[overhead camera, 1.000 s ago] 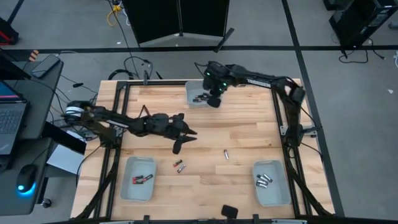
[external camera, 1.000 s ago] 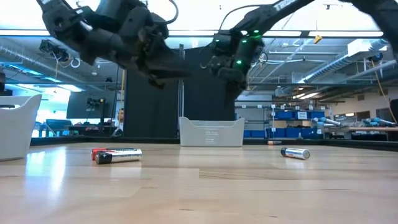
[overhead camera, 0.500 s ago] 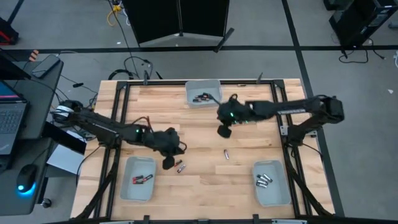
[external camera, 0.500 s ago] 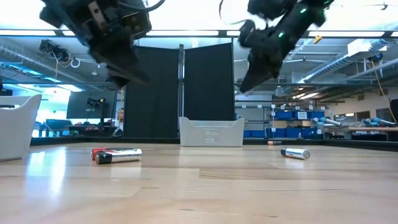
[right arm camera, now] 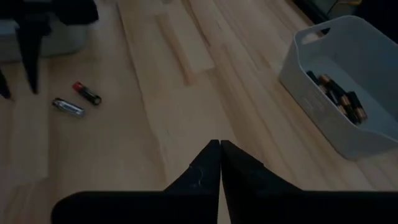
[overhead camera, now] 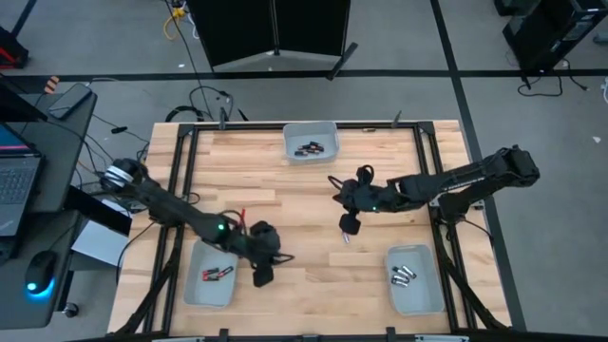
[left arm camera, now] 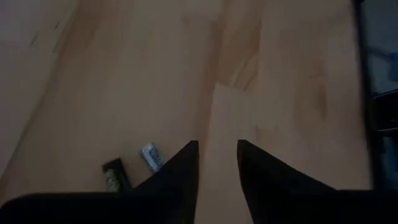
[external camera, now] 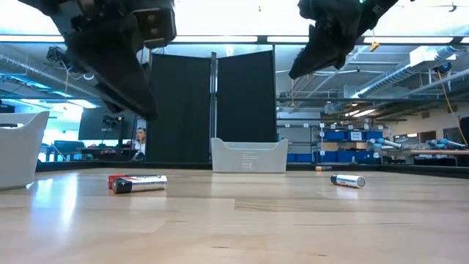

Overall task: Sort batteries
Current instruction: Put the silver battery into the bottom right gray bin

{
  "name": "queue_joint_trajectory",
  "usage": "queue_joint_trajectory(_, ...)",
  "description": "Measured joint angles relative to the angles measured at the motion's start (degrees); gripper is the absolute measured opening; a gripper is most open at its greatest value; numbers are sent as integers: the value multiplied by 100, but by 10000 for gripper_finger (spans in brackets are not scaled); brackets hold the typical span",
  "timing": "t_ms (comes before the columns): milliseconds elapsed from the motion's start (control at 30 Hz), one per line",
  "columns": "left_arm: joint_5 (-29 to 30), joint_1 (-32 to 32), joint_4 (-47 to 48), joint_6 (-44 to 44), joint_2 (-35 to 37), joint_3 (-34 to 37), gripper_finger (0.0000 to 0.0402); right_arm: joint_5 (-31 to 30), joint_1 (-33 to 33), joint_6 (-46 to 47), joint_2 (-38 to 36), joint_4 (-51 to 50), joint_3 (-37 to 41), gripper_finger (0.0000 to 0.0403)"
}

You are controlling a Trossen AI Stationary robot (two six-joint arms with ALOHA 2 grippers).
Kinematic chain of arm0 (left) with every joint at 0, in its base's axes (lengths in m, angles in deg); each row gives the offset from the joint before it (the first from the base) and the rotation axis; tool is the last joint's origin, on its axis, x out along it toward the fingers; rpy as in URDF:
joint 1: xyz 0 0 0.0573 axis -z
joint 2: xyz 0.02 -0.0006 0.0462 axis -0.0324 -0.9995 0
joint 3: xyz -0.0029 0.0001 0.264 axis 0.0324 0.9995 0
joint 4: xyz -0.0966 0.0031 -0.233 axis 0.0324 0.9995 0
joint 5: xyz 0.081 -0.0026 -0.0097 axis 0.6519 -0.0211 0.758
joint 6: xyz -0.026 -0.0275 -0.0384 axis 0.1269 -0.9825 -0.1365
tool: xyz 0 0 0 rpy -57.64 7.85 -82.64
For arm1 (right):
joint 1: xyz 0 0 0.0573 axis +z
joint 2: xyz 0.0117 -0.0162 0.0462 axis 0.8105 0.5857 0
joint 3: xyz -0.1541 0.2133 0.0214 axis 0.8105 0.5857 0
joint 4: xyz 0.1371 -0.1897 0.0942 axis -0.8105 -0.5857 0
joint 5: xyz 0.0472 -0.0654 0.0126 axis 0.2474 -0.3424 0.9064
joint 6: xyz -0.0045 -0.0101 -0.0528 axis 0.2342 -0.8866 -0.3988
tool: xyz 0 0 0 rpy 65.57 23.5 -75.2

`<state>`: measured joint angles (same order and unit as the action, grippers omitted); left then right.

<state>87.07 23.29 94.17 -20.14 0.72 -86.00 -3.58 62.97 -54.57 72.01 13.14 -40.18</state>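
Two batteries (external camera: 139,182) lie side by side on the wooden table, one red-and-black (right arm camera: 85,93) and one silver (right arm camera: 67,107). A single silver battery (external camera: 348,180) lies farther right. My left gripper (left arm camera: 217,155) hangs open above the table just beside the pair (left arm camera: 151,157), with nothing between its fingers. My right gripper (right arm camera: 219,149) is shut and empty, hovering over the table's middle (overhead camera: 349,225), above the single battery (overhead camera: 346,237).
Three pale trays stand on the table: one at the far edge (overhead camera: 311,142) holding dark batteries, one near left (overhead camera: 211,274) holding red ones, one near right (overhead camera: 413,278) holding silver ones. Bare wood lies between them.
My right gripper has left the far tray and swung toward the near edge, ending over the single silver battery. My left gripper has moved toward the near edge, close to the pair of batteries, and tipped further down. The batteries on the table have not moved.
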Motion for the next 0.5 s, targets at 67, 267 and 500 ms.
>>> queue_joint_trajectory(67, 35, 47, 248, -47, -215, -230, 130, -26, 62, 28, 0, 40, -15, 23)
queue_joint_trajectory(267, 131, 129, 1245, -366, -829, -876, 151, -324, 295, 111, 1, 172, -15, 12)
queue_joint_trajectory(500, 234, 124, 1417, -1271, -1206, -1082, 152, -449, 577, 170, 2, 286, -15, 20)
